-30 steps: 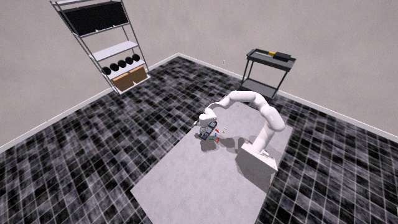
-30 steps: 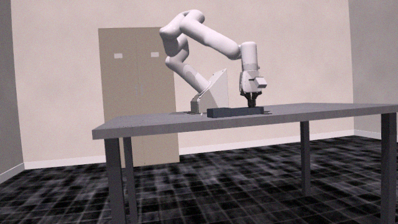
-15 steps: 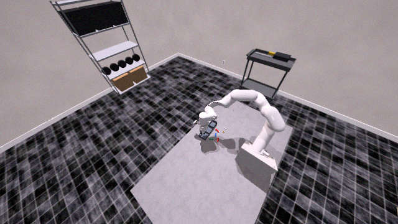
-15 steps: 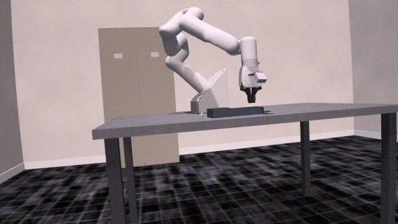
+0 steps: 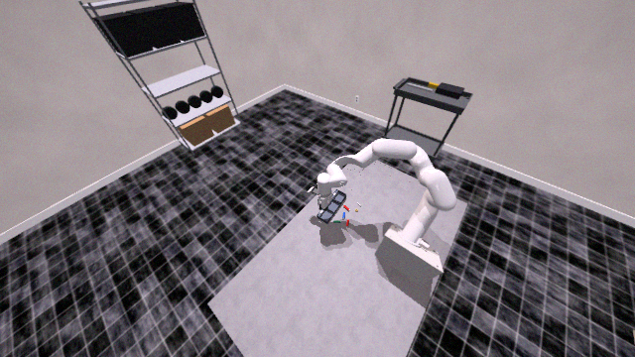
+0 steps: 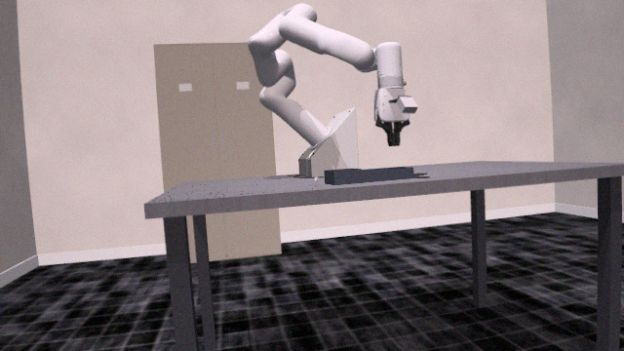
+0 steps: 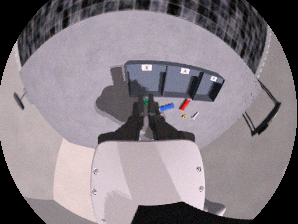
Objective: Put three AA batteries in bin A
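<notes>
Black-fingered white gripper [image 5: 322, 202] [image 6: 394, 144] [image 7: 145, 100] narrow, empty, raised near dark three-compartment bin block [image 5: 325, 220] [image 6: 370, 175] [image 7: 165, 80]; blue cylinder [image 5: 343, 215] [image 7: 167, 107], red cylinder [image 5: 346, 208] [image 7: 185, 104] beside block.

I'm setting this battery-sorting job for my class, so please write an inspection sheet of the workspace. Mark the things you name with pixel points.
Surface: grey table [image 5: 298, 278] [image 6: 292, 194] [image 7: 75, 100], upright.
Job's things: red, blue and green cylinders, probably batteries, outside the three-compartment tray [image 5: 337, 212] [image 6: 369, 175] [image 7: 164, 82]; none seen in bin A [image 5: 333, 204] [image 7: 180, 84].
Clutter: small brass-coloured piece [image 5: 356, 210] [image 7: 184, 116], pale slim piece [image 5: 359, 204] [image 7: 195, 115].
Gripper [image 5: 322, 204] [image 6: 394, 144] [image 7: 145, 100]: shut, above the table.
Cables: nothing seen.
Surroundings: utility cart [image 5: 458, 105] [image 7: 272, 119], tan double door [image 6: 216, 146].
</notes>
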Controlling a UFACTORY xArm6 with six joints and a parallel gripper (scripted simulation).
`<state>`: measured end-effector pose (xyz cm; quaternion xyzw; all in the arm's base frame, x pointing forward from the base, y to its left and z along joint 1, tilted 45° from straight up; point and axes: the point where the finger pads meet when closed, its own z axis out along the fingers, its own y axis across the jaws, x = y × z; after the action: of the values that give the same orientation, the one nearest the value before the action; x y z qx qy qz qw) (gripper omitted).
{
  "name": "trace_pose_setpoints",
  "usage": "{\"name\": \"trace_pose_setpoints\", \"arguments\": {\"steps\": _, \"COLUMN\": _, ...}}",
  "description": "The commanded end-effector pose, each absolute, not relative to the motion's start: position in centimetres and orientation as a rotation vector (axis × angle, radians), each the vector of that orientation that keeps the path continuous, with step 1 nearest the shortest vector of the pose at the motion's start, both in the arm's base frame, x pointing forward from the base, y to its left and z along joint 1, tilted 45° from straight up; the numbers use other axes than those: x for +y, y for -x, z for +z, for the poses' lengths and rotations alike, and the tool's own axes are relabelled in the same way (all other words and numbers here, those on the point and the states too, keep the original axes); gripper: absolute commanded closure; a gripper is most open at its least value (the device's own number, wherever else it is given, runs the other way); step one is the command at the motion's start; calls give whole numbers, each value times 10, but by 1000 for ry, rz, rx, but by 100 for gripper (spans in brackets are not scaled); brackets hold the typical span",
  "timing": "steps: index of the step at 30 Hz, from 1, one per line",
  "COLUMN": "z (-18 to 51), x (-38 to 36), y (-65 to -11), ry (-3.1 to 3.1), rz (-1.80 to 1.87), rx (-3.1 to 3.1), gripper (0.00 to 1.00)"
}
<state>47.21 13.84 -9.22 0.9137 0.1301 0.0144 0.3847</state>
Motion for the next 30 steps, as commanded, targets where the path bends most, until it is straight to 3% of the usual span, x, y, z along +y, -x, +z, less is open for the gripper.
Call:
{"name": "trace_pose_setpoints", "arguments": {"steps": 1, "z": -60, "x": 170, "y": -467, "ry": -2329, "rz": 41, "rx": 331, "gripper": 93}}
{"name": "trace_pose_setpoints", "arguments": {"steps": 7, "z": -24, "x": 205, "y": -461, "ry": -2329, "rz": 41, "rx": 331, "gripper": 93}}
{"name": "trace_pose_setpoints", "arguments": {"steps": 22, "z": -20, "x": 210, "y": -460, "ry": -2329, "rz": 41, "rx": 331, "gripper": 93}}
{"name": "trace_pose_setpoints", "arguments": {"steps": 23, "z": -21, "x": 203, "y": -457, "ry": -2337, "rz": 66, "rx": 273, "gripper": 72}}
{"name": "trace_pose_setpoints", "arguments": {"steps": 30, "z": -29, "x": 165, "y": -440, "ry": -2357, "rz": 157, "rx": 45, "gripper": 72}}
